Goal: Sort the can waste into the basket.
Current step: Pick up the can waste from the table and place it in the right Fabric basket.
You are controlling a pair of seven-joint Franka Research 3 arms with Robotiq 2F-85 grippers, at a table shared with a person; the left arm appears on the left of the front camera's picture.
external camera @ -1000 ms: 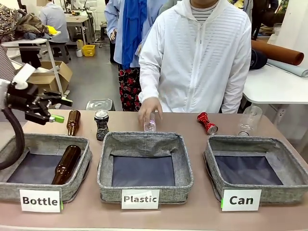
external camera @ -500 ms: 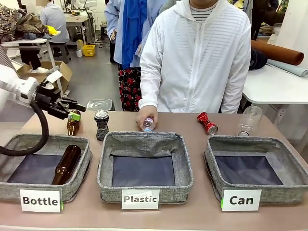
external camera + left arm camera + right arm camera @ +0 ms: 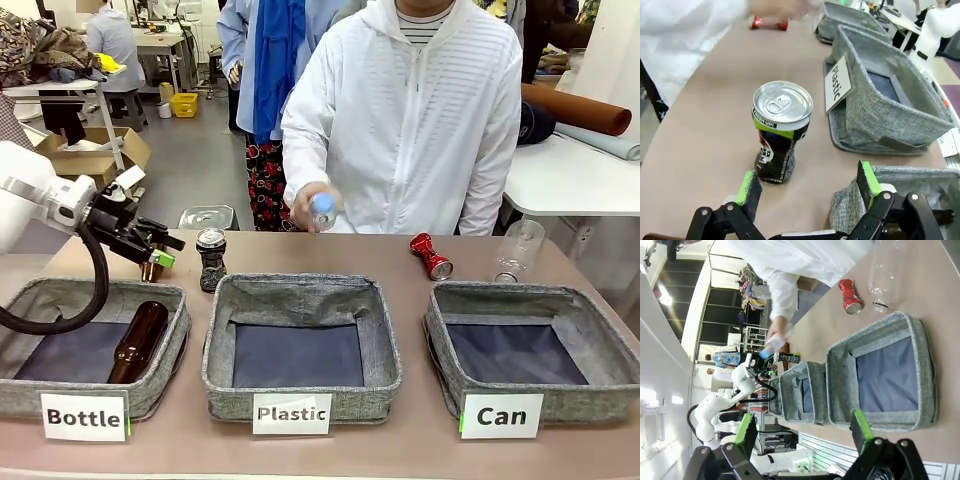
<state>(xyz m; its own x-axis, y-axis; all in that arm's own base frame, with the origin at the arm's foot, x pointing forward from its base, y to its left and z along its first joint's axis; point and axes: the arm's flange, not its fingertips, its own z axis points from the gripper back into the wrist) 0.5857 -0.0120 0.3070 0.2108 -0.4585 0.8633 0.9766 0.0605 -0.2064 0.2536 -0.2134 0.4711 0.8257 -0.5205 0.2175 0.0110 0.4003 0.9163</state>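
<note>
- Brown worktop (image 3: 375, 258), front view: left gripper (image 3: 166, 250), wide and empty, hovers near the upright silver-black can (image 3: 210, 258); red can (image 3: 430, 256) lies behind the empty "Can" basket (image 3: 520, 296).
- Left wrist view: approach step, seemingly; next, straddle that can and close.
- Right wrist view: right gripper (image 3: 802, 427) wide, empty, facing the basket.

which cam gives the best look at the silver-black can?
Left wrist view: the silver-black can stands upright, close and unblocked, just ahead of the open left gripper. Front view shows the can small, beside that gripper. Right wrist view shows it as a tiny, far-off dark shape.
</note>
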